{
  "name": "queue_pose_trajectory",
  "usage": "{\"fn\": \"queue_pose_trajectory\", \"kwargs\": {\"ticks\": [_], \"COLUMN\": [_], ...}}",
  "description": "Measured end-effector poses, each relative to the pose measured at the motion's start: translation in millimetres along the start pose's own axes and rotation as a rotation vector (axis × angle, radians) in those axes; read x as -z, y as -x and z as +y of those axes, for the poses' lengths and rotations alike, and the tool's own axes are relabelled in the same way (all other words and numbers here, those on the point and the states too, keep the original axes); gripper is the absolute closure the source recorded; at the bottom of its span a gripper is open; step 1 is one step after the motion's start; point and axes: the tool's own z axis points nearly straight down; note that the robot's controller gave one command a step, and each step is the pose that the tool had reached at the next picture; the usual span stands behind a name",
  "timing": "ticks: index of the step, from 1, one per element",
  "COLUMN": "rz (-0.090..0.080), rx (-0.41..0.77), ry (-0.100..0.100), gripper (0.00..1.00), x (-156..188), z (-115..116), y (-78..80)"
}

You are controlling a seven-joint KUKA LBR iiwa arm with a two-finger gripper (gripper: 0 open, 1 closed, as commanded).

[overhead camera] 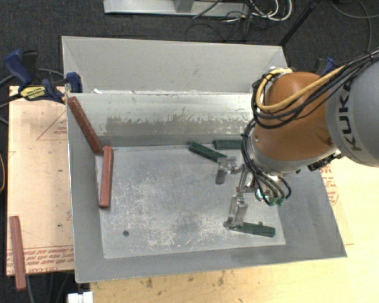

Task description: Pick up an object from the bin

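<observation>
My gripper (pixel 230 196) hangs low over the right half of the bin floor, its two fingers spread apart and open, with nothing between them. The nearer fingertip (pixel 234 218) stands at the left end of a dark green flat bar (pixel 255 230) lying near the front right of the floor. Whether it touches the bar I cannot tell. The farther fingertip (pixel 222 173) is just below a second dark green bar (pixel 204 150) that lies slanted near the back wall. A third green bar (pixel 228 144) lies behind that one, partly hidden by the arm.
A reddish-brown stick (pixel 105 177) lies along the left side of the floor. Another brown stick (pixel 84 126) leans up the left wall at the back corner. The arm's orange cover hides the right rear of the bin.
</observation>
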Motion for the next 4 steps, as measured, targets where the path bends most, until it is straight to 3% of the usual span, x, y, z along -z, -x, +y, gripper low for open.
{"fn": "queue_pose_trajectory", "kwargs": {"ticks": [1, 2, 3, 4], "rz": [-0.004, -0.013, -0.010, -0.008], "rx": [0.191, 0.098, 0.215, 0.213], "ry": [0.000, -0.004, -0.001, -0.001], "gripper": [0.00, 0.00, 0.00, 1.00], "x": [-131.7, -130.7, -131.0, -131.1], "z": [-37.8, -127.9, -93.5, -94.2], "y": [-4.4, -7.4, -1.9, -2.3]}}
